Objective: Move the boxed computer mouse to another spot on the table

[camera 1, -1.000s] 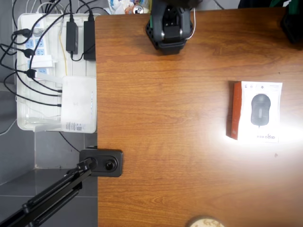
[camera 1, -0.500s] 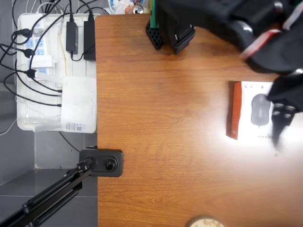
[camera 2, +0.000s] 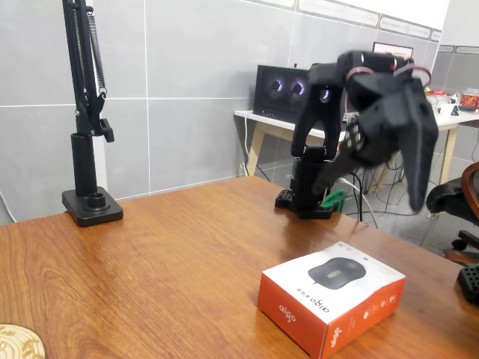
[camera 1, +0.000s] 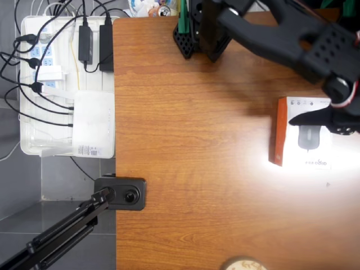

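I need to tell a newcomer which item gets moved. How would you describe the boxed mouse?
On the brown wood-grain table, look toward the right edge in the overhead view, under the black arm's hand. The boxed computer mouse lies flat there: white top picturing a dark grey mouse, reddish-brown side, unlike the plain white device beside the table.

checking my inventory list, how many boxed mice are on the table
1. The boxed computer mouse lies flat near the right edge of the table in the overhead view, below the open gripper, which hangs above it in the fixed view.
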Action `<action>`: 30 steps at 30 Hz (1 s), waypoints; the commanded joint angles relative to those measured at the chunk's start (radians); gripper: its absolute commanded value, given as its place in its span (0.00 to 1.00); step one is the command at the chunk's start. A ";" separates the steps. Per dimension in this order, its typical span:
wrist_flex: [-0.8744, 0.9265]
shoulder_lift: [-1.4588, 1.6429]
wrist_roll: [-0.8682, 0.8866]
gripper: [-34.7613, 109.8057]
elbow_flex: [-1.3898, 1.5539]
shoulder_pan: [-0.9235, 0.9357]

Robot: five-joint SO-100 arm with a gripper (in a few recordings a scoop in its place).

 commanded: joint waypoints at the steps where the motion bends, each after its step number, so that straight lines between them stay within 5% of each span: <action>1: -0.025 -0.095 -0.023 0.96 -0.060 -0.014; 22: -0.038 -0.296 -0.110 0.94 0.087 0.000; 25: 0.017 -0.302 -0.095 0.71 0.089 0.008; 27: 0.104 -0.273 -0.098 0.31 0.083 0.028; 30: 0.080 -0.209 -0.115 0.24 0.067 0.052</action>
